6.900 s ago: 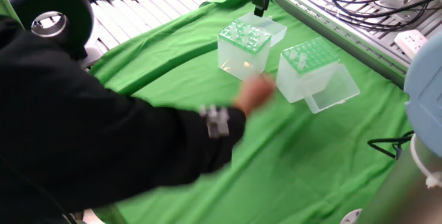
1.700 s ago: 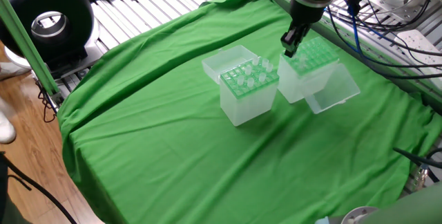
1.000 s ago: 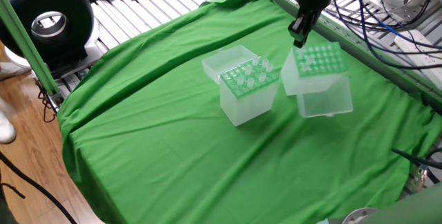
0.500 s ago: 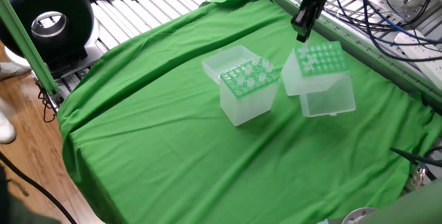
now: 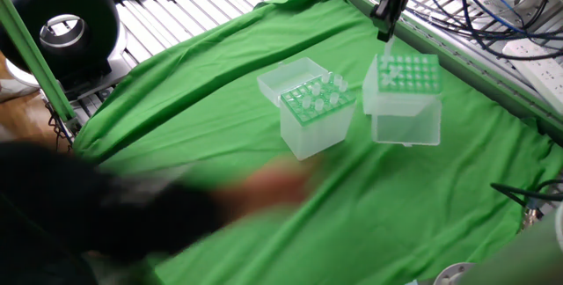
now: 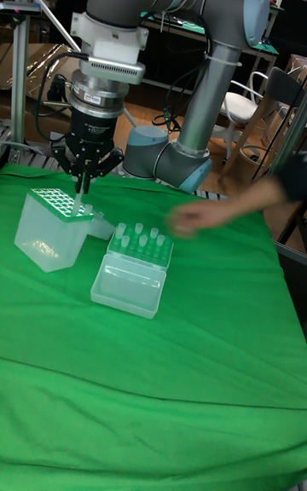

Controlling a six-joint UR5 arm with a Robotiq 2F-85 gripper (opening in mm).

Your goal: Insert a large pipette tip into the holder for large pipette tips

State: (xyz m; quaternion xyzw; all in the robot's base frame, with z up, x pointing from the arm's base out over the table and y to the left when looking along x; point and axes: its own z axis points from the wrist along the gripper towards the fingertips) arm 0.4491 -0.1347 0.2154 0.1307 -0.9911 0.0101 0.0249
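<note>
The holder for large pipette tips is the translucent box with a bright green grid top, at the right in the fixed view and at the left in the tall one. Its clear lid hangs open at the front. My gripper hovers just over the holder's far corner, shut on a large pipette tip. The whitish tip hangs straight down, its lower end at the grid's edge.
A second translucent box bristling with clear tips stands beside the holder, its lid open flat. A person's blurred arm reaches over the green cloth; the hand is close to the second box. Cables lie behind the table.
The gripper has shifted to the right in the fixed view. The holder has turned squarer to the camera. A person's arm has swept in from the lower left.
</note>
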